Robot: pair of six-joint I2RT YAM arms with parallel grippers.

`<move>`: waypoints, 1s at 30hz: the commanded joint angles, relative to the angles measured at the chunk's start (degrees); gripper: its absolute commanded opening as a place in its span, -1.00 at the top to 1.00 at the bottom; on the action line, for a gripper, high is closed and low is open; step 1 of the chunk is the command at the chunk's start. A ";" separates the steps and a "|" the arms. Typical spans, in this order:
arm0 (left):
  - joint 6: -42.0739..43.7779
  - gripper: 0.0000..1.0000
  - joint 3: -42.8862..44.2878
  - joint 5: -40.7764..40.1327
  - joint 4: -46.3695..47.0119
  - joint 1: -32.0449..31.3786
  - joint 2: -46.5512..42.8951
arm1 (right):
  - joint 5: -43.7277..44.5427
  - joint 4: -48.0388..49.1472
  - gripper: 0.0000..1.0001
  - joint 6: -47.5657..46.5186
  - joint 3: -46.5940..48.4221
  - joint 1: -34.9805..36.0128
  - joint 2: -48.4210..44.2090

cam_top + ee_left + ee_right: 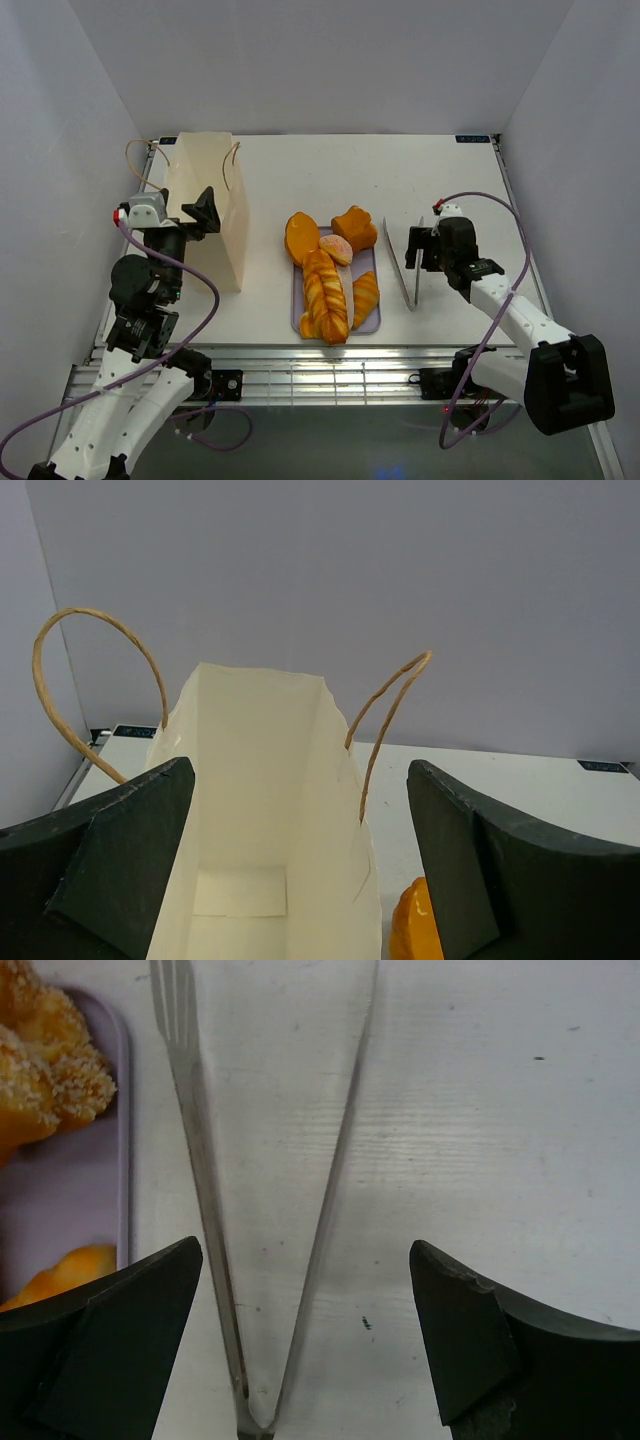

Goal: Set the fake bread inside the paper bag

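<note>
Right gripper [303, 1260] stands wide open and empty over the tongs [200, 1160], which lie on the table [420, 180]. Left gripper [300, 780] is likewise spread and empty above the mouth of the upright paper bag [205, 170]. Bread [325, 285] rests on the tray [70, 1200], mid-table.

White table [430, 170], flat and plain. Holds a lilac tray [70, 1200] near the middle. Holds a tall paper bag [215, 210], standing up, left of the tray. Holds metal tongs [197, 1160], lying flat, just right of the tray. Holds some fake bread [302, 238] poking past the tray's far end.
</note>
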 commanded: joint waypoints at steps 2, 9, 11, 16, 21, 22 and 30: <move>-0.35 -0.96 -0.35 -0.02 1.23 -0.68 -0.66 | -0.17 3.96 -0.80 -3.55 1.70 3.81 2.57; -0.35 -0.96 -0.44 0.06 1.06 -1.11 -0.75 | -1.40 5.02 -0.80 -5.48 2.05 5.92 7.58; -0.35 -0.96 -0.44 0.15 1.06 -1.11 -0.83 | -1.14 5.20 -0.80 -5.74 2.32 6.71 8.64; -0.26 -0.96 -0.61 -0.20 1.32 -1.20 -0.75 | -0.09 6.08 -0.80 -5.83 2.40 8.47 10.66; -0.35 -0.96 -0.52 0.06 1.14 -1.29 -0.75 | 2.64 5.29 -0.80 -5.57 3.02 9.27 13.21; -0.35 -0.96 -0.61 0.06 1.14 -1.29 -0.75 | 3.77 5.11 -0.80 -5.22 3.19 9.27 13.56; -0.53 -0.96 -0.52 0.77 1.06 -1.29 -0.39 | 5.28 6.34 -0.80 -3.02 4.16 9.44 17.61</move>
